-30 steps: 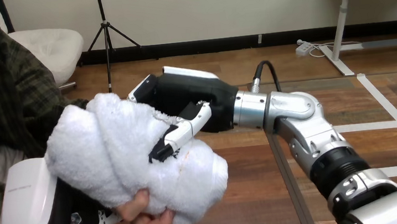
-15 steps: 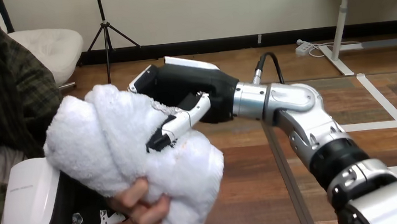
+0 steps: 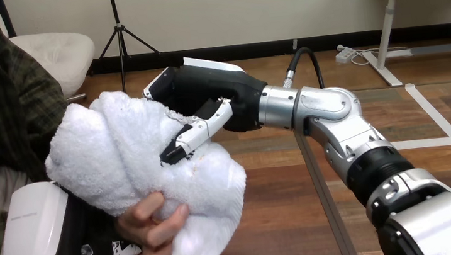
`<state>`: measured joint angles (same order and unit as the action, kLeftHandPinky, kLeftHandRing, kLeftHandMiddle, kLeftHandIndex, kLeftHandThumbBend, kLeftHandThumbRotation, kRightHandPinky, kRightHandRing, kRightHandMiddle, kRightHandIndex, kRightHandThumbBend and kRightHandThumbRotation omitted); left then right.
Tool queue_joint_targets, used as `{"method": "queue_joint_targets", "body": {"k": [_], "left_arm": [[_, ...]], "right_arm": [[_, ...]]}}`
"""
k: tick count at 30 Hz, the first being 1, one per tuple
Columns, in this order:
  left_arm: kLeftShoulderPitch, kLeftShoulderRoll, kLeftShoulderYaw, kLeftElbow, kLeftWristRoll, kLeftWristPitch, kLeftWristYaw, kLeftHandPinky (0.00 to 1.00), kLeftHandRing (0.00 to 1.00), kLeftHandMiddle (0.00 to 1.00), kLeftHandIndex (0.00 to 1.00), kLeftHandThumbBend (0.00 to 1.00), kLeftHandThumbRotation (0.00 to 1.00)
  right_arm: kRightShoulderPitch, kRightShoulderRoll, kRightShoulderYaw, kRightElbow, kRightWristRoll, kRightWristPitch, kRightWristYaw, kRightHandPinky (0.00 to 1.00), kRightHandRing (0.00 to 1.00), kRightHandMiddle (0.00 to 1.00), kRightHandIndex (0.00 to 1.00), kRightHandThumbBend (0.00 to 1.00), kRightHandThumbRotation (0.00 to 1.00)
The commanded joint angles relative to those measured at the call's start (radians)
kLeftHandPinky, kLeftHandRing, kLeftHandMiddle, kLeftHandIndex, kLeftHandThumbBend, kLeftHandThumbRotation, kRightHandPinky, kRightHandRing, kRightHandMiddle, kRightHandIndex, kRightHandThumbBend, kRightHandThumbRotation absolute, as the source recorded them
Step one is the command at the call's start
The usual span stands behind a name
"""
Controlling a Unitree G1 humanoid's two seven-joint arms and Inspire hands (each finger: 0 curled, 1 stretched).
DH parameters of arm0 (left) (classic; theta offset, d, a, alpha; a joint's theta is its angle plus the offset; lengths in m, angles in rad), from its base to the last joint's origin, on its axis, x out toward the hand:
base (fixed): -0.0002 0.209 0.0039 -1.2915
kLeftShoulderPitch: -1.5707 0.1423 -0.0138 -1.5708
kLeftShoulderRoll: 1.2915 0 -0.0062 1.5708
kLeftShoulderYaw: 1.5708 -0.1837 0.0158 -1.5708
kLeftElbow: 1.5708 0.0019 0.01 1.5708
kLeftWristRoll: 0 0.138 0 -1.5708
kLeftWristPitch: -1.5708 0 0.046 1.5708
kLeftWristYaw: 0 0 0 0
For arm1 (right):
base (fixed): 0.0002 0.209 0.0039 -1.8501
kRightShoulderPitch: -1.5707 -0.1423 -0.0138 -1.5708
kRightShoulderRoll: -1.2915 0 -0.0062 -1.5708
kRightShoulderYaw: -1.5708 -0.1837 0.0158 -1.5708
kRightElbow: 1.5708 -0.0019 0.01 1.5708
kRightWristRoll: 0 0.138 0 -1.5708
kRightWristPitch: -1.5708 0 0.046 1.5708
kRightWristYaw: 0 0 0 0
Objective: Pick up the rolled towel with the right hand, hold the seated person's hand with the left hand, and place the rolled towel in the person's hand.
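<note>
Beyond the right hand's fingers (image 3: 195, 134), a pale wall (image 3: 248, 5) meets a dark baseboard (image 3: 234, 52) and a wooden floor (image 3: 255, 74). Up and left of them stand a black tripod (image 3: 118, 44) and a white chair (image 3: 57, 53). Far to their right are white tape lines (image 3: 440, 120) and a grey desk leg (image 3: 389, 21).

1. A robotics lab or test room, by its look.
2. White tape lines (image 3: 430, 142) mark out the wooden floor (image 3: 279, 185).
3. A tripod stand (image 3: 118, 37) is by the wall; a power strip (image 3: 346, 55) lies near a metal-legged desk (image 3: 391, 15).
</note>
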<state>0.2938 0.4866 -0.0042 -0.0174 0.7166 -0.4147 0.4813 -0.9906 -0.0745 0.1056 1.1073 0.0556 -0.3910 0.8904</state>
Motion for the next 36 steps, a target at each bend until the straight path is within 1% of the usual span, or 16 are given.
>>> {"method": "queue_joint_targets", "body": {"k": [1, 4, 7, 11, 16, 20, 23, 25, 29, 36], "left_arm": [[-0.012, -0.008, -0.019, -0.04, -0.005, -0.064, 0.007, 0.31, 0.34, 0.39, 0.41, 0.97, 0.0], [-0.008, -0.009, -0.017, -0.044, -0.014, -0.065, -0.003, 0.31, 0.34, 0.39, 0.41, 0.96, 0.0], [-0.006, -0.01, -0.016, -0.042, -0.013, -0.072, 0.001, 0.31, 0.34, 0.39, 0.41, 0.96, 0.0], [0.0, -0.011, -0.012, -0.053, -0.014, -0.072, -0.006, 0.32, 0.34, 0.39, 0.41, 0.96, 0.0], [0.01, -0.015, -0.007, -0.069, -0.018, -0.071, -0.016, 0.32, 0.34, 0.39, 0.41, 0.96, 0.0], [0.013, -0.017, -0.003, -0.071, -0.021, -0.082, -0.018, 0.32, 0.35, 0.39, 0.41, 0.96, 0.0], [0.015, -0.018, -0.001, -0.074, -0.022, -0.084, -0.019, 0.32, 0.35, 0.39, 0.41, 0.97, 0.0], [0.018, -0.019, 0.001, -0.078, -0.024, -0.083, -0.024, 0.32, 0.35, 0.39, 0.41, 0.97, 0.0], [0.021, -0.02, 0.005, -0.083, -0.03, -0.087, -0.029, 0.32, 0.35, 0.39, 0.41, 0.97, 0.0], [0.023, -0.024, 0.008, -0.088, -0.031, -0.089, -0.027, 0.32, 0.35, 0.39, 0.41, 0.96, 0.0]], "right_arm": [[-0.068, -0.032, -0.028, 0.067, -0.034, -0.015, -0.126, 0.07, 0.11, 0.17, 0.23, 0.68, 0.0], [-0.07, -0.025, -0.027, 0.091, -0.047, -0.018, -0.137, 0.07, 0.11, 0.17, 0.23, 0.68, 0.0], [-0.069, -0.018, -0.027, 0.112, -0.06, -0.033, -0.15, 0.07, 0.11, 0.17, 0.24, 0.69, 0.0], [-0.067, -0.013, -0.014, 0.137, -0.093, -0.043, -0.19, 0.07, 0.11, 0.17, 0.24, 0.7, 0.0], [-0.059, -0.001, -0.015, 0.159, -0.112, -0.043, -0.215, 0.08, 0.11, 0.18, 0.25, 0.72, 0.0], [-0.041, 0.009, -0.001, 0.175, -0.144, -0.058, -0.255, 0.08, 0.11, 0.18, 0.25, 0.74, 0.0], [-0.027, 0.018, 0.002, 0.184, -0.161, -0.068, -0.273, 0.08, 0.12, 0.18, 0.25, 0.76, 0.0], [-0.021, 0.024, 0.001, 0.189, -0.166, -0.069, -0.278, 0.08, 0.11, 0.18, 0.25, 0.77, 0.0], [0.0, 0.034, 0.01, 0.196, -0.188, -0.086, -0.295, 0.08, 0.11, 0.19, 0.24, 0.8, 0.0], [0.029, 0.053, 0.016, 0.201, -0.206, -0.102, -0.296, 0.09, 0.12, 0.2, 0.25, 0.83, 0.0]]}}
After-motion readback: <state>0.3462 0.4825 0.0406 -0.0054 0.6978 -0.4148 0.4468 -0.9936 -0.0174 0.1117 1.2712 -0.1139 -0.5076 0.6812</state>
